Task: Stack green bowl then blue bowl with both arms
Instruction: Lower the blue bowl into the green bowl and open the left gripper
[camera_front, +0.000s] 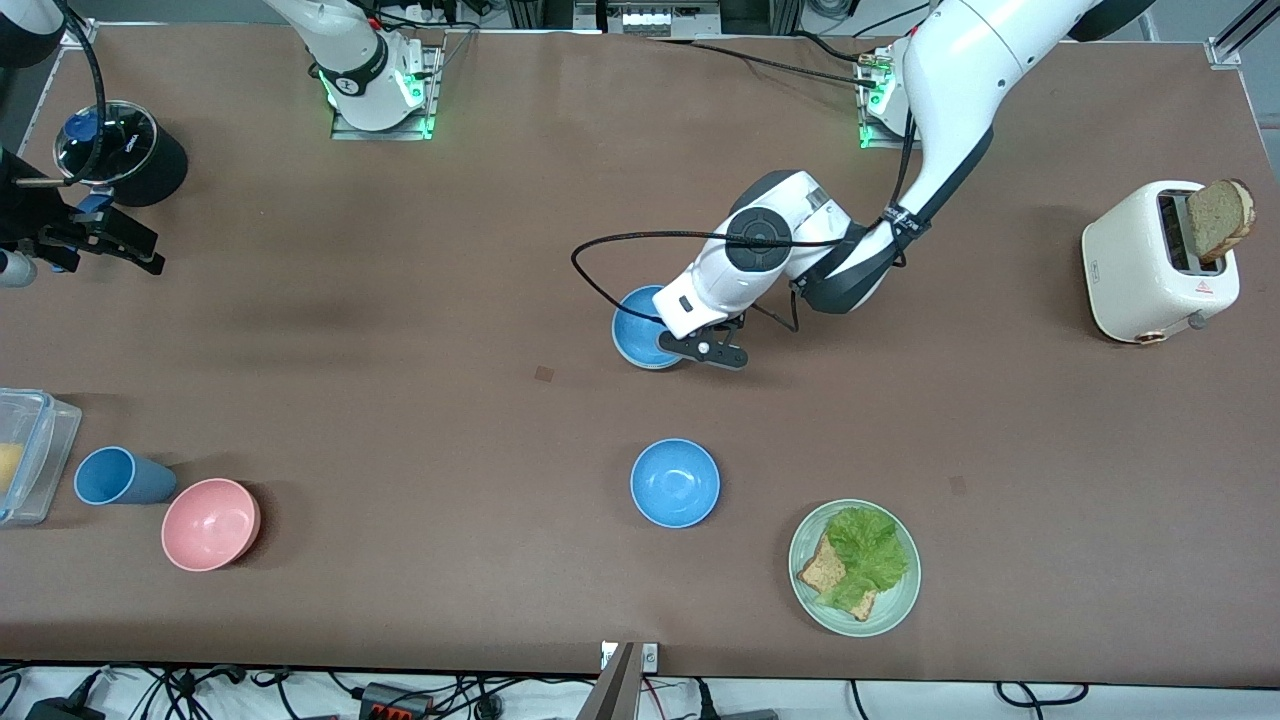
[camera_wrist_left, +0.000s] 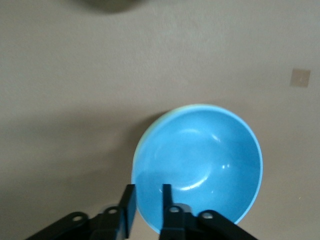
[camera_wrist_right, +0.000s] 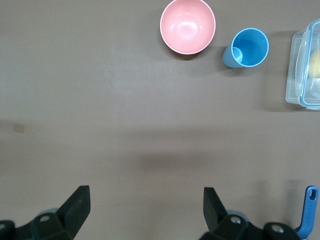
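A blue bowl (camera_front: 636, 328) (camera_wrist_left: 200, 160) sits nested in the green bowl (camera_wrist_left: 161, 119) mid-table, and only a thin pale green rim shows around it. My left gripper (camera_front: 700, 350) (camera_wrist_left: 148, 200) is at this bowl's rim, one finger inside and one outside. The fingers stand a little apart, open, and not pressed on the wall. A second blue bowl (camera_front: 675, 483) rests alone, nearer the front camera. My right gripper (camera_front: 125, 248) (camera_wrist_right: 145, 200) waits wide open at the right arm's end of the table, holding nothing.
A pale-green plate (camera_front: 900, 600) with lettuce and toast lies beside the lone blue bowl. A toaster (camera_front: 1150, 265) with bread stands at the left arm's end. At the right arm's end sit a pink bowl (camera_front: 210, 523), blue cup (camera_front: 120, 476), clear container (camera_front: 35, 440) and black pot (camera_front: 125, 150).
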